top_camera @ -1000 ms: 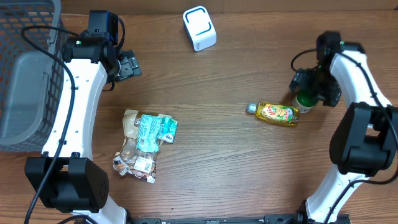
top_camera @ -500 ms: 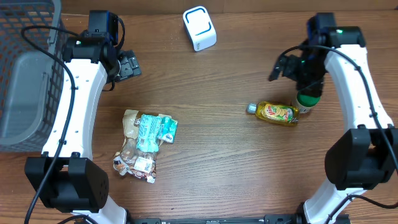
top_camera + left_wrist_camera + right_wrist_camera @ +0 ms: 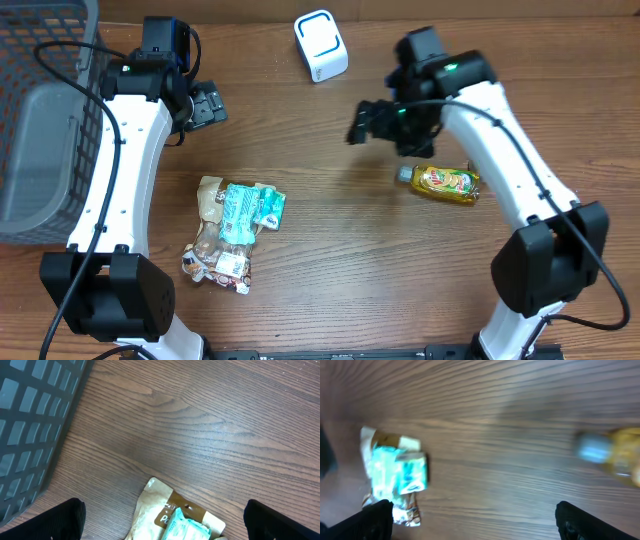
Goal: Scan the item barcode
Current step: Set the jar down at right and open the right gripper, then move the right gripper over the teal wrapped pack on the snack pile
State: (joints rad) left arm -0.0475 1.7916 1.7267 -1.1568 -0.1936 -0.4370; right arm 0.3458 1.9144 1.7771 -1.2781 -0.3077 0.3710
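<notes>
Visibly one scanner (image 3: 320, 45), one bottle (image 3: 447, 182).

bench (image 3: 330, 270): 1 | scanner (image 3: 320, 45): 1, white | bottle (image 3: 447, 182): 1, yellow | pouch (image 3: 210, 195): 1, brown | pack (image 3: 250, 207): 1, teal | loose items counted on the bench: 4 | basket (image 3: 60, 60): 1, grey | arms: 2, left arm (image 3: 125, 150) and right arm (image 3: 500, 120)
</notes>
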